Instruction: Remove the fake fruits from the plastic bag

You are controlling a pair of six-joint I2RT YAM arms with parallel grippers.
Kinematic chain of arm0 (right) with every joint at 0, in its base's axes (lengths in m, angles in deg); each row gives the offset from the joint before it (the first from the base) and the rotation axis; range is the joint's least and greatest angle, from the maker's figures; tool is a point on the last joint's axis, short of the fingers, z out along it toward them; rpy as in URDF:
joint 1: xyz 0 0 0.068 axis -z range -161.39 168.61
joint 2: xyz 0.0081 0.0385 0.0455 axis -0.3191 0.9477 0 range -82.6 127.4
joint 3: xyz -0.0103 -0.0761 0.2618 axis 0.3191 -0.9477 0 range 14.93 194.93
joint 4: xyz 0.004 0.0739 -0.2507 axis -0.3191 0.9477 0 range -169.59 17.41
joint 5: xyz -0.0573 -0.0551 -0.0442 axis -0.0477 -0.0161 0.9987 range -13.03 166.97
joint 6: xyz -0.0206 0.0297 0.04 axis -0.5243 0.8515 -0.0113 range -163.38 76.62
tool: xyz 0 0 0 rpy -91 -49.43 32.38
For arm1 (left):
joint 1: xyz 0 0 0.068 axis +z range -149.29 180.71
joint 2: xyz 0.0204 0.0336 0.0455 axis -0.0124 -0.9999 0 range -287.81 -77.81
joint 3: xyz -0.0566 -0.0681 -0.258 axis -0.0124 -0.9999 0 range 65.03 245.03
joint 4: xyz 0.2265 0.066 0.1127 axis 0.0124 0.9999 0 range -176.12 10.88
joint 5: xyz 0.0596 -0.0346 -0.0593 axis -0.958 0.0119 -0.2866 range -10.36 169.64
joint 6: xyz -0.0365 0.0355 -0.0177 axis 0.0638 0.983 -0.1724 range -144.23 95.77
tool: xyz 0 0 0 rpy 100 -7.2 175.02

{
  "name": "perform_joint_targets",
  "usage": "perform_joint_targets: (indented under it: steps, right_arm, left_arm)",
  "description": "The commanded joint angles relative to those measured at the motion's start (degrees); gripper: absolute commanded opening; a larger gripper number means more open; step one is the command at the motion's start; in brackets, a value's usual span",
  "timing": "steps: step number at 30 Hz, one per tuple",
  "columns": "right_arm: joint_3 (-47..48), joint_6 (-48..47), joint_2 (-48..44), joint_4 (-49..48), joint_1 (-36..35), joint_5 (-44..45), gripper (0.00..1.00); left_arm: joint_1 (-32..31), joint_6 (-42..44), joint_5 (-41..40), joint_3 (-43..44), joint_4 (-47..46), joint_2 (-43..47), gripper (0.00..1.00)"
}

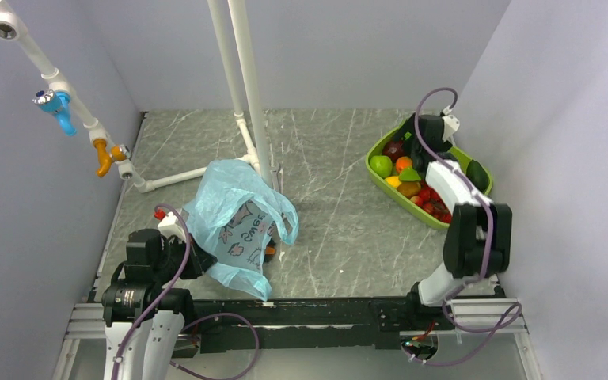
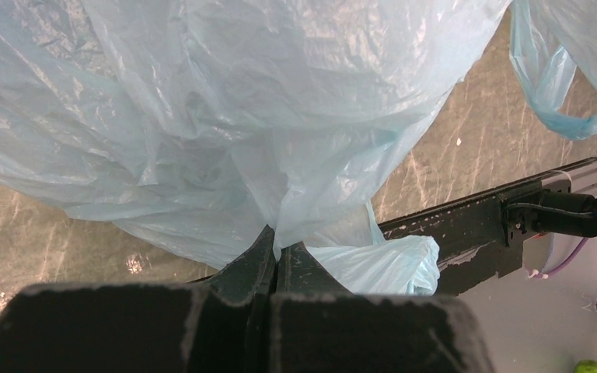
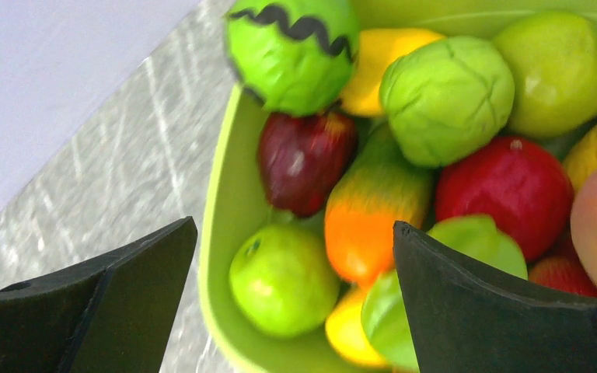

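Note:
The light-blue plastic bag stands crumpled at the left of the table. My left gripper is shut on a fold of its lower edge; the left wrist view shows the closed fingers pinching the film of the bag. Several fake fruits lie in the lime-green tray at the right. My right gripper hangs open and empty above that tray, over a green apple, a dark red apple and the striped melon. The bag's contents are hidden.
A white pipe stand rises just behind the bag. A pipe with blue and orange valves runs along the left wall. A small orange-and-dark item lies at the bag's right edge. A black rail borders the near edge.

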Motion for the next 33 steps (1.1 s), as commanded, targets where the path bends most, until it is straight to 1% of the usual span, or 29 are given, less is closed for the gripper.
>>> perform_joint_targets:
  steps: [1, 4, 7, 8, 11, 14, 17, 18, 21, 24, 26, 28, 29, 31, 33]
  right_arm:
    - [-11.37, -2.84, -17.03, -5.42, -7.25, 2.96, 0.99]
    - [-20.64, -5.98, -25.96, -11.64, -13.69, 1.15, 0.97]
    - [-27.38, -8.47, -31.98, -15.85, -18.66, -5.06, 0.94]
    - [-29.02, -8.69, -33.33, -16.27, -20.36, -7.15, 0.93]
    - [-33.87, -9.22, -36.02, -17.0, -26.96, -12.85, 0.84]
    - [-38.78, -8.72, -38.78, -19.23, -35.48, -13.92, 0.8]
    - [-41.59, -8.9, -41.84, -21.29, -42.49, -13.93, 0.76]
    - [-41.95, -9.2, -42.72, -22.05, -44.36, -15.22, 0.75]
    - [-40.55, -10.29, -44.39, -23.75, -50.16, -14.59, 0.72]
    - [-36.1, -11.36, -42.11, -26.03, -55.33, -14.94, 0.67]
    - [-31.18, -11.56, -37.3, -27.75, -58.47, -16.44, 0.64]
    - [-26.33, -13.59, -31.3, -29.47, -63.14, -16.76, 0.62]
    - [-23.96, -15.59, -28.19, -30.24, -67.04, -16.22, 0.62]
    - [-19.89, -20.15, -22.56, -32.12, -72.46, -14.76, 0.63]
    - [-16.18, -22.28, -17.17, -33.15, -75.3, -11.46, 0.63]
  left_arm:
    - [0.49, 0.98, 1.36, -0.22, -1.58, -0.67, 0.0]
    - [0.5, 1.05, 1.52, -0.16, -1.54, -0.88, 0.0]
    - [0.51, 1.11, 1.53, -0.15, -1.54, -0.98, 0.0]
    - [0.52, 1.05, 1.53, -0.15, -1.54, -0.88, 0.0]
    - [0.46, 1.04, 1.45, -0.15, -1.54, -0.56, 0.0]
    - [0.52, 0.89, 1.19, -0.07, -1.45, 0.06, 0.0]
    - [0.53, 0.87, 1.09, -0.06, -1.43, 0.38, 0.0]
    - [0.51, 0.87, 1.09, -0.06, -1.37, 0.4, 0.0]
    - [0.5, 0.95, 1.09, -0.06, -1.36, 0.26, 0.0]
    - [0.51, 0.96, 1.13, -0.06, -1.4, 0.17, 0.0]
    - [0.51, 0.87, 1.02, 0.0, -1.36, 0.36, 0.0]
    - [0.51, 0.87, 0.92, 0.07, -1.33, 0.39, 0.0]
    - [0.51, 0.78, 0.92, 0.07, -1.23, 0.35, 0.0]
    - [0.51, 0.7, 0.52, 0.11, -1.06, 0.43, 0.0]
    - [0.5, 0.53, 0.19, 0.26, -0.86, 0.48, 0.0]
